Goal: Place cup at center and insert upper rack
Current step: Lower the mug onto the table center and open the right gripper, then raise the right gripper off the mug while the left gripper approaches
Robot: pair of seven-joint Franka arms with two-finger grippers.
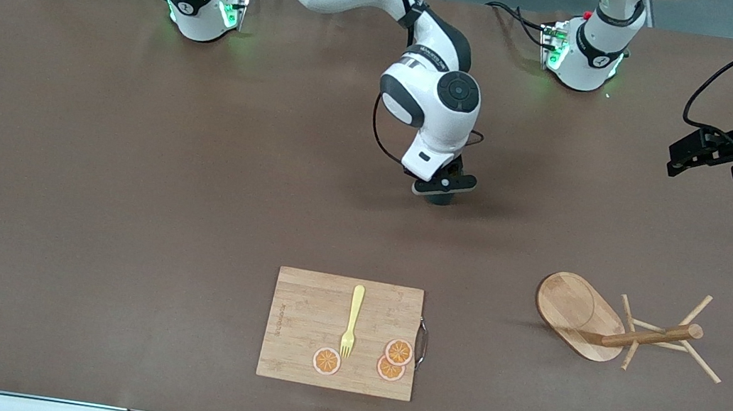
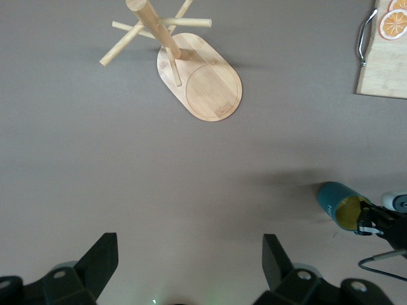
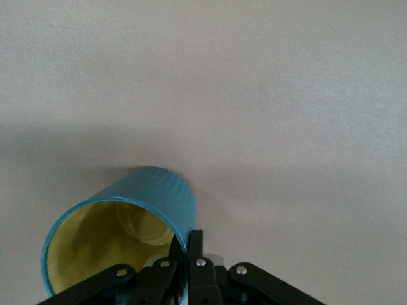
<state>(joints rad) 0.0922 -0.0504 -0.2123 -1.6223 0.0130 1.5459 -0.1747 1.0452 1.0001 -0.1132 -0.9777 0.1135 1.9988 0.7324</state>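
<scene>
The teal ribbed cup [image 3: 137,219] with its yellow inside is tilted, and my right gripper [image 3: 191,254] is shut on its rim, one finger inside and one outside. In the front view that gripper [image 1: 442,191] is low over the middle of the table and the cup [image 1: 440,200] is mostly hidden under it. The cup also shows in the left wrist view [image 2: 340,203]. The wooden mug tree [image 1: 577,314] seems to stand on its oval base toward the left arm's end, nearer the front camera than the cup. It also shows in the left wrist view [image 2: 203,82]. My left gripper [image 2: 189,260] is open and empty, high over the left arm's end [image 1: 686,153].
A bamboo cutting board [image 1: 292,324] lies near the front edge, with a yellow fork [image 1: 352,322] and three orange slices [image 1: 398,351] on it. Its metal handle [image 1: 421,342] faces the mug tree. The board's corner also shows in the left wrist view [image 2: 388,63].
</scene>
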